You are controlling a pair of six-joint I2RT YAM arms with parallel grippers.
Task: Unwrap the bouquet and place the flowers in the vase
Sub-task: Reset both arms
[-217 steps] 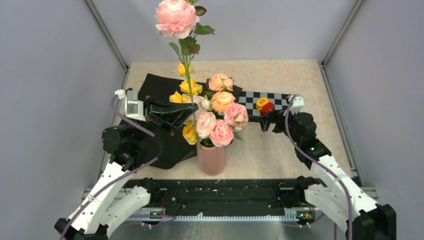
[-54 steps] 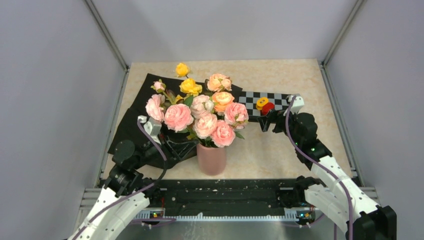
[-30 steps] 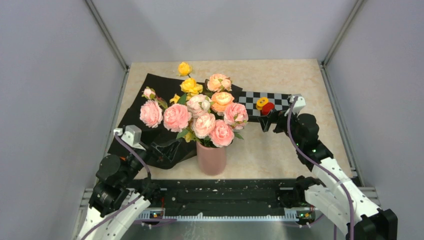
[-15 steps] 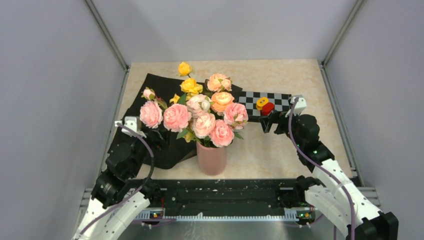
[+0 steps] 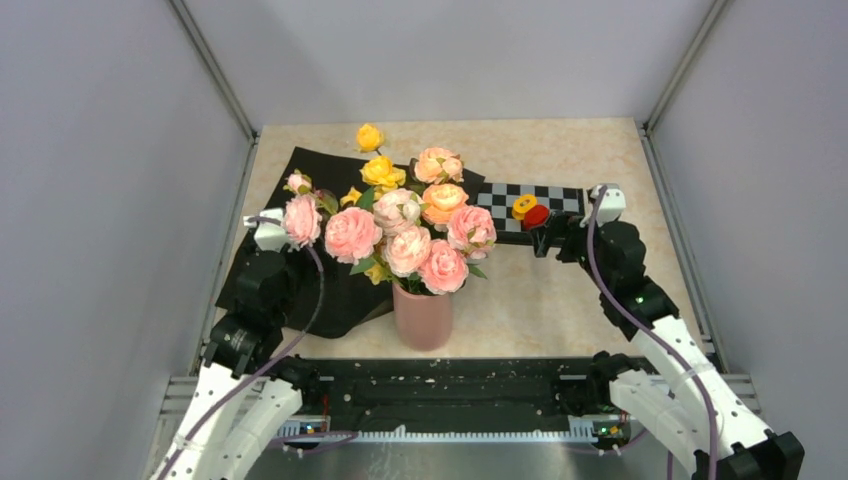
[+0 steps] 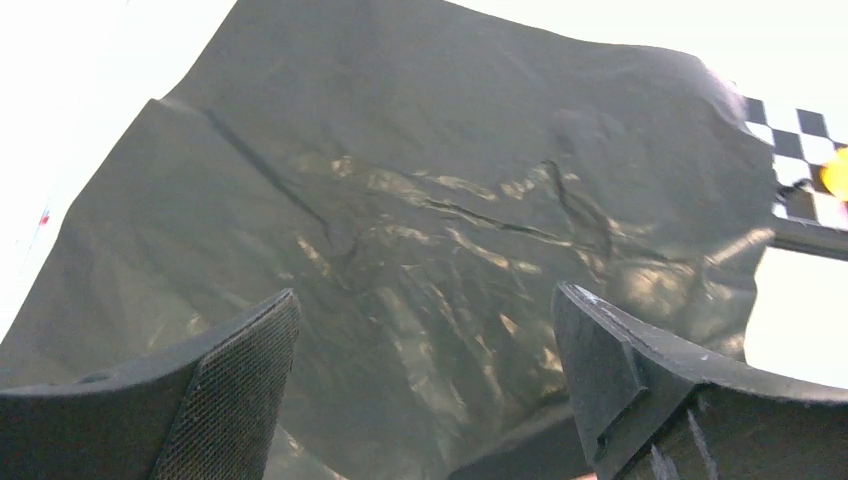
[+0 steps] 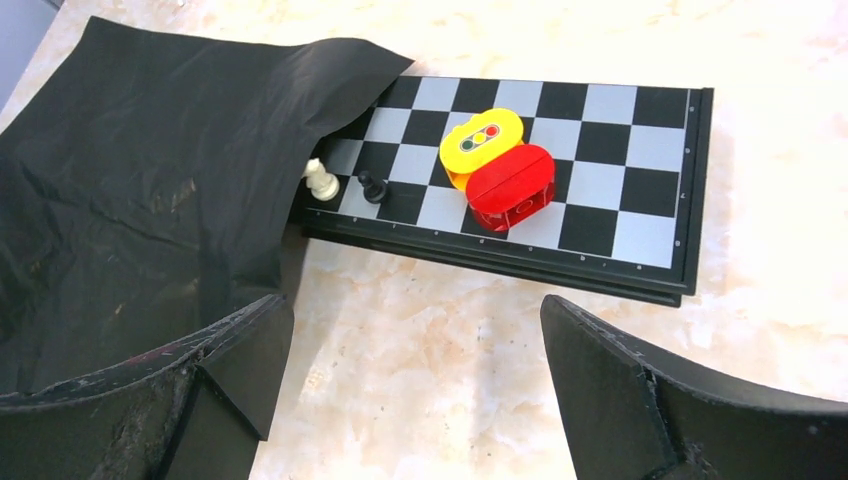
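In the top view the vase (image 5: 423,318) stands at centre, near the table's (image 5: 560,290) lower edge, full of flowers (image 5: 405,230). The black paper (image 6: 430,200) lies spread at left, one corner draped over the chessboard (image 7: 600,150). The left gripper (image 6: 425,330) hovers over the paper, fingers spread wide, empty. The right gripper (image 7: 415,340), also spread and empty, faces the board, where a yellow block (image 7: 482,143) and a red block (image 7: 512,185) touch.

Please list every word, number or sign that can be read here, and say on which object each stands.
No readable word, brand or number in any view.
Sign only: three small coloured dots in a row, on the flat yellow plastic block.
Tiny marks along the right rim of the black-and-silver chessboard: too small to read.
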